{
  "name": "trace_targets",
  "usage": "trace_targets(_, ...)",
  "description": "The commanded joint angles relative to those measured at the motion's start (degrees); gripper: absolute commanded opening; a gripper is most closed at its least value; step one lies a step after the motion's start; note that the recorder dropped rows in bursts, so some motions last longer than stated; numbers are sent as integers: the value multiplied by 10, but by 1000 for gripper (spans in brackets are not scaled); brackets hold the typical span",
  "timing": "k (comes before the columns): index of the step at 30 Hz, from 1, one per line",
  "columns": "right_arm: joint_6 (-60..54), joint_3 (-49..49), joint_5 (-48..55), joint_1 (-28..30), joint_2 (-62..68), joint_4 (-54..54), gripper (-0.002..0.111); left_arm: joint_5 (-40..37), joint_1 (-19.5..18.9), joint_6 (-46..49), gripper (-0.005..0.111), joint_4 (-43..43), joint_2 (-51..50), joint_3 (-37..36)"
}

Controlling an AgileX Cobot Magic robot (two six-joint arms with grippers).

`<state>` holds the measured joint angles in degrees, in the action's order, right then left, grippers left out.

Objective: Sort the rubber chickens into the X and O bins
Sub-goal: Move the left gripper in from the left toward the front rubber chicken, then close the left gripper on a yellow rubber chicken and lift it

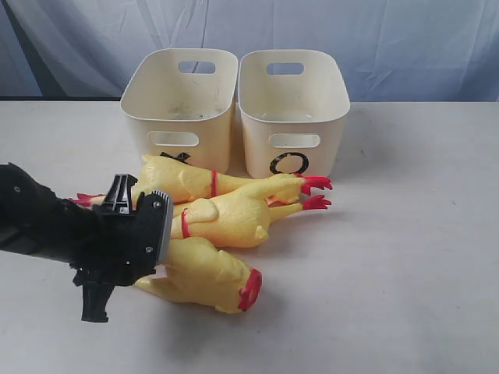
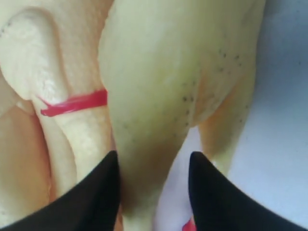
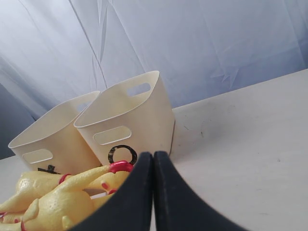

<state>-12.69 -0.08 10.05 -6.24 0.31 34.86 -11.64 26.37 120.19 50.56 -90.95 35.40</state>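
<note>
The pale desk (image 1: 405, 257) carries two cream bins side by side at the back, the X bin (image 1: 210, 144) left of the O bin (image 1: 257, 148). Just before them lie three rubber chickens, close together: the back chicken (image 1: 183, 181), the middle chicken (image 1: 234, 216) and the front chicken (image 1: 207, 273).

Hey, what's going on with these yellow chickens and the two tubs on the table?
A two-armed robot is sorting rubber chickens into bins, and nothing is sorted yet. The left gripper sits low over the nearest chicken, its open fingers straddling a narrow part of the body without closing on it. The middle chicken and the far chicken lie on the table in front of the X bin and the O bin. No chicken shows inside either bin. The right gripper is shut and holds nothing.
</note>
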Motion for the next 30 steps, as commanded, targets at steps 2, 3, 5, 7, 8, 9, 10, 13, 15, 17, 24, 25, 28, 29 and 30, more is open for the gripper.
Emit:
trace_targets(2, 0, 1, -4, -2, -3, -2, 0, -5, 6, 18, 25, -4, -2, 10)
trace_targets(3, 0, 1, -4, -2, -3, -2, 0, -7, 6, 18, 20, -4, -2, 11)
trace_targets(5, 0, 1, -4, -2, -3, -2, 0, -10, 6, 18, 12, -4, -2, 11)
trace_targets(7, 0, 1, -4, -2, -3, -2, 0, -16, 6, 18, 3, -2, -2, 11)
trace_targets(8, 0, 1, -4, -2, -3, -2, 0, -17, 6, 18, 0, -1, -2, 11)
trace_targets(9, 0, 1, -4, -2, -3, -2, 0, -20, 6, 18, 0, 0, -2, 11)
trace_targets(10, 0, 1, -4, -2, -3, -2, 0, -23, 6, 18, 0, 0, -2, 11)
trace_targets(13, 0, 1, -4, -2, -3, -2, 0, -39, 6, 18, 0, 0, -2, 11)
trace_targets(15, 0, 1, -4, -2, -3, -2, 0, -57, 6, 18, 0, 0, -2, 11)
trace_targets(17, 0, 1, -4, -2, -3, -2, 0, -80, 6, 18, 0, 1, -2, 11)
trace_targets(24, 0, 1, -3, -2, -3, -2, 0, -137, 6, -13, 0, 60, 11, 11)
trace_targets(25, 0, 1, -3, -2, -3, -2, 0, -137, 6, -33, 0, 63, 18, 11)
trace_targets(28, 0, 1, -3, -2, -3, -2, 0, -136, 6, -87, 0, 61, 44, 11)
trace_targets(29, 0, 1, -3, -2, -3, -2, 0, -136, 6, -103, 0, 61, 56, 11)
trace_targets(30, 0, 1, -3, -2, -3, -2, 0, -136, 6, -118, 0, 61, 68, 11)
